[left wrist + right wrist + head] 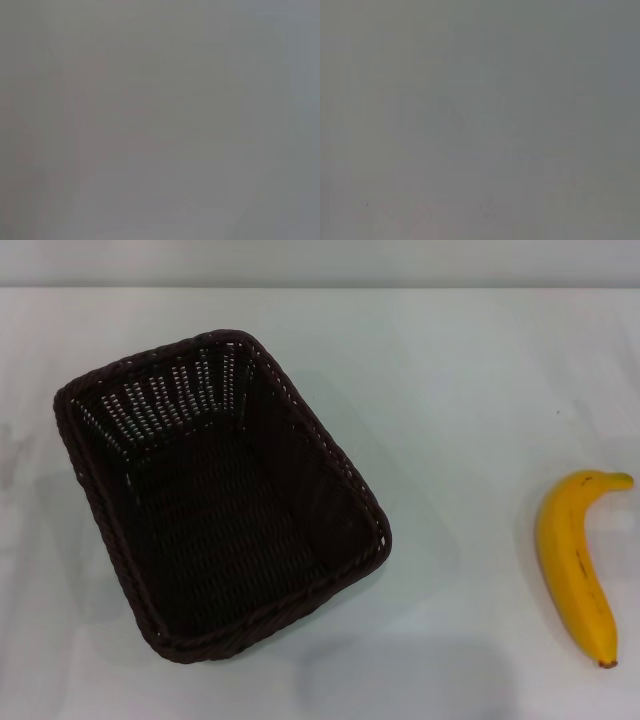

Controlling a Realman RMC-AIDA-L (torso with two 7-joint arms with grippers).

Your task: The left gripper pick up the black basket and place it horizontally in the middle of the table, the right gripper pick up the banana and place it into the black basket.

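**Only a plain grey blur in the left wrist view**

We look through the left wrist camera and we see just one thing: a flat, pale grey surface that fills the whole picture from edge to edge. It has no lines, no edges and no shapes on it. Some parts look a tiny bit pinker and one side looks a tiny bit bluer, but the change is very soft. We cannot tell what this surface is. We see no fingers of the arm here, so we cannot say how they stand.
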